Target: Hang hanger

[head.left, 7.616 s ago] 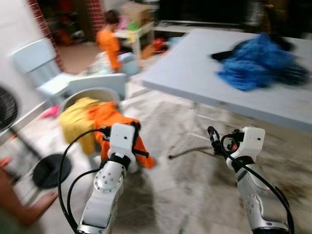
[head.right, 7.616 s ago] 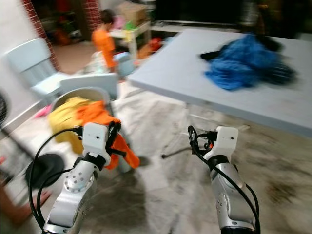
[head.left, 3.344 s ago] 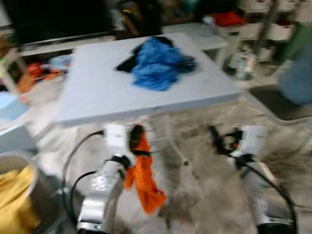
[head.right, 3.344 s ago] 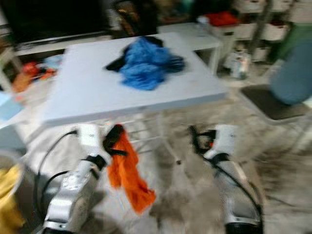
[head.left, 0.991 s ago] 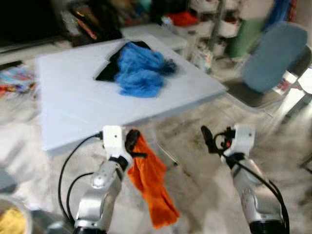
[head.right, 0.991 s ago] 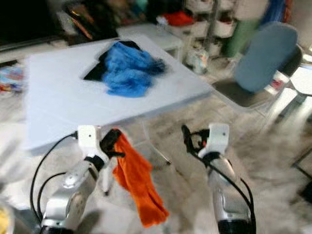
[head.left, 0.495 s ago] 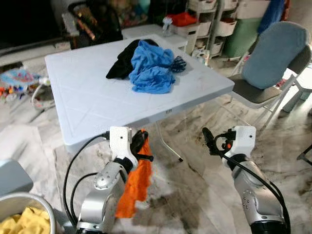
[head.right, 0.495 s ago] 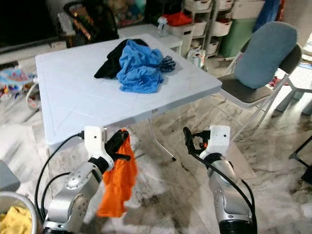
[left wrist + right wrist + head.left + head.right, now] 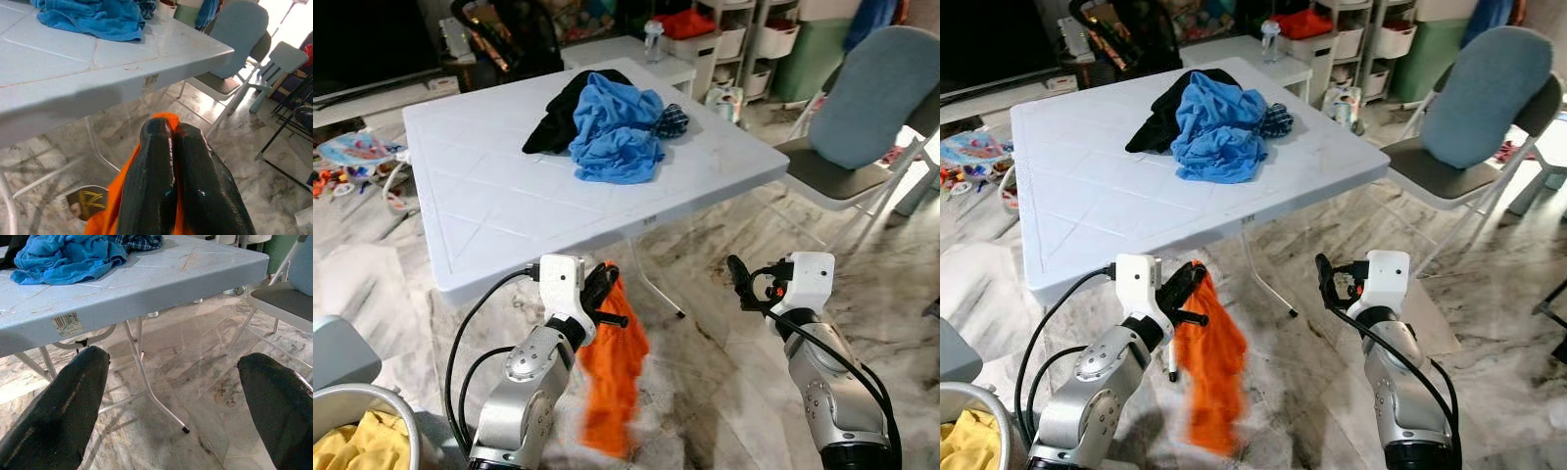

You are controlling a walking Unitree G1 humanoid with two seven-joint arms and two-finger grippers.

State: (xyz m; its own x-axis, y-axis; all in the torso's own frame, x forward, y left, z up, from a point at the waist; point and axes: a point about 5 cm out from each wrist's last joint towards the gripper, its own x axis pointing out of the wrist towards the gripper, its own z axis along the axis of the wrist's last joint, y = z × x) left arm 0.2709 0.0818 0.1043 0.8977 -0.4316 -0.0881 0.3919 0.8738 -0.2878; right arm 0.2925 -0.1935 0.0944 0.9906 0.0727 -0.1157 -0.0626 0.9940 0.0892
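Note:
My left gripper (image 9: 606, 294) is shut on the top of an orange cloth (image 9: 618, 380), which hangs down blurred just in front of the white table's near edge. Along the left wrist view, the two black fingers (image 9: 156, 161) are pressed together with orange fabric (image 9: 110, 215) bunched under them. My right gripper (image 9: 738, 281) is held up at the same height to the right, open, with nothing between its fingers (image 9: 73, 396). It faces the table edge (image 9: 146, 289).
The white folding table (image 9: 499, 220) carries a blue cloth pile (image 9: 615, 132) and a black garment (image 9: 556, 116). A blue-backed folding chair (image 9: 867, 103) stands at the right. A tub of yellow laundry (image 9: 347, 446) is at the lower left. Marble floor lies below.
The view has swung from a laundry tub and a person round to the table and sharpened. The orange cloth has stayed in my left gripper and now swings to the right.

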